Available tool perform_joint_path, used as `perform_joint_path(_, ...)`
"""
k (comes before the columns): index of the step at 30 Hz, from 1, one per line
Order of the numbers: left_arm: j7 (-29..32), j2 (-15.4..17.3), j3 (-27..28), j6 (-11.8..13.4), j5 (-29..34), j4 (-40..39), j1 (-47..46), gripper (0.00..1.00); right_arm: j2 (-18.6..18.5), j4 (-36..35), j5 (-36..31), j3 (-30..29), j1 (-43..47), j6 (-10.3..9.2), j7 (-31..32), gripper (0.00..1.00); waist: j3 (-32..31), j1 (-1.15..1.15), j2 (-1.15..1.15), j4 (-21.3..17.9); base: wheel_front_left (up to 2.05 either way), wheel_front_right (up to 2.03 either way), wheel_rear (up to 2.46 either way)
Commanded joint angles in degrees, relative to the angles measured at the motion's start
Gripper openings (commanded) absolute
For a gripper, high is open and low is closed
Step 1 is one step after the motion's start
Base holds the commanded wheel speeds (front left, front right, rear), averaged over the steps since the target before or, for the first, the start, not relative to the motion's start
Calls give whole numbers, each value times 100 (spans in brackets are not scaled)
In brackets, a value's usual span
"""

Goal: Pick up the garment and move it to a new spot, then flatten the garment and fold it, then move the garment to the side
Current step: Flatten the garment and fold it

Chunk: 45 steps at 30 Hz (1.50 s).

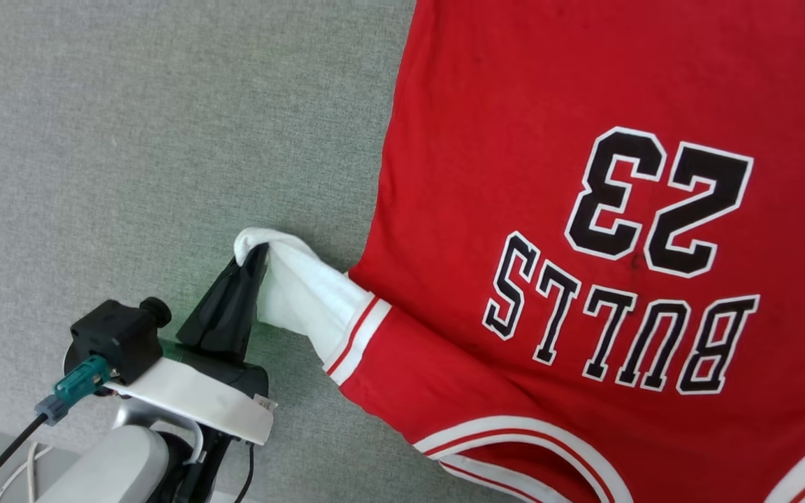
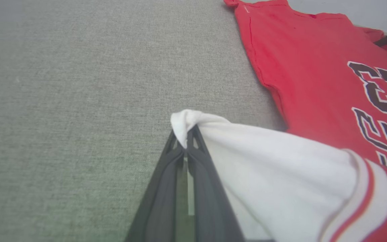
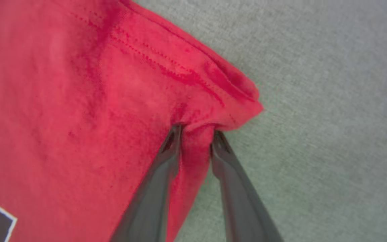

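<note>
Setting: the garment point(image 1: 514, 140) is spread lettering-up on a grey cloth surface point(image 1: 165, 140).
Left gripper point(image 2: 185, 143): clamped closed on the tip of the white sleeve point(image 2: 274, 161), which is stretched sideways off the red body.
Right gripper point(image 3: 197, 132): fingers set partly apart, a fold of the red hem corner lodged between and touched by both; firm hold cannot be told.
</note>
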Motion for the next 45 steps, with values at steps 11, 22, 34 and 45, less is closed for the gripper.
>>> perform_joint_path(11, -27, 73, 267, 83, -93, 207, 747, 0, -677, -888, 798, 614, 911, -1, -1083, 0, -1310, -1, 0, -521, 0, 0, 0)
perform_joint_path(22, -27, 307, 491, 321, -266, 155, 1538, 0, -2149, -2152, 1667, 516, 3876, -1, -2280, 0, -2143, -1, 0, -1149, 0, 0, 0)
perform_joint_path(34, 9, 443, 556, 450, -253, 64, 1805, 0, -1614, -1840, 2089, -307, 6698, -1, -3187, 0, -2221, -1, 0, -1401, 0, 0, 0)
perform_joint_path(45, 37, 383, 477, 400, -186, 36, 1582, 0, -1556, -2875, 1714, -1477, 5533, -1, -3037, 100, -2054, -1, 0, -1285, 0, 0, 0)
